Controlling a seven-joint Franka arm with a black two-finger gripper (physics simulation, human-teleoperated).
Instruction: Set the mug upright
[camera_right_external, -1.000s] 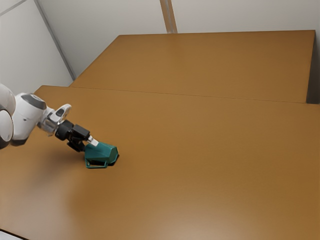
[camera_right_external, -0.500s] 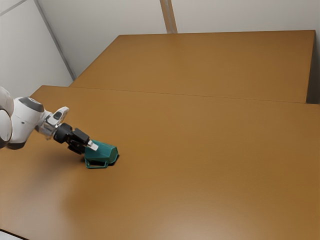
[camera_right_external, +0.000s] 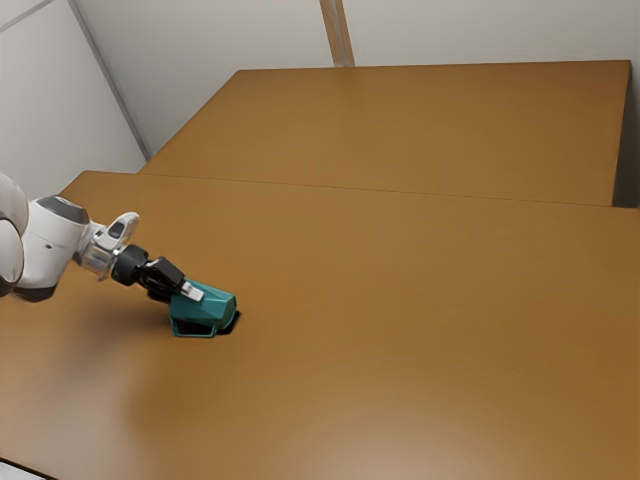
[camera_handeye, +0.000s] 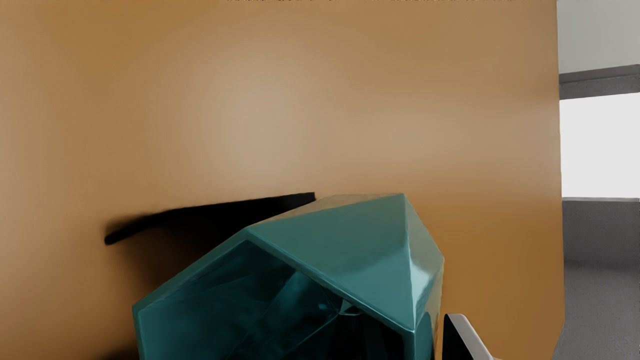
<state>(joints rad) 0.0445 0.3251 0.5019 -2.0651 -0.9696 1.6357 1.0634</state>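
Observation:
The gripper (camera_right_external: 187, 290) is at the mouth end of the teal mug (camera_right_external: 215, 306), with a pale fingertip over the upper side of its wall. The mug lies on its side on the brown table (camera_right_external: 400, 330), its base pointing to the exterior view's right and its handle low on the near side. In the wrist view, the mug (camera_handeye: 345, 250) shows its open, many-sided mouth. There the gripper (camera_handeye: 420, 345) is open, with one finger just outside the wall and a thin strip of table between them; the other finger's position is unclear.
A second brown surface (camera_right_external: 430, 130) adjoins the table at the back. Pale walls (camera_right_external: 220, 35) stand behind it. In the wrist view a table edge (camera_handeye: 560, 150) runs past the outer finger's side, and the mug's dark shadow (camera_handeye: 215, 220) falls beside it.
My hand has shifted slightly, and its pale fingertip now sits farther over the mug's side. The mug has tilted or shifted slightly, with more dark shadow visible beneath its base end.

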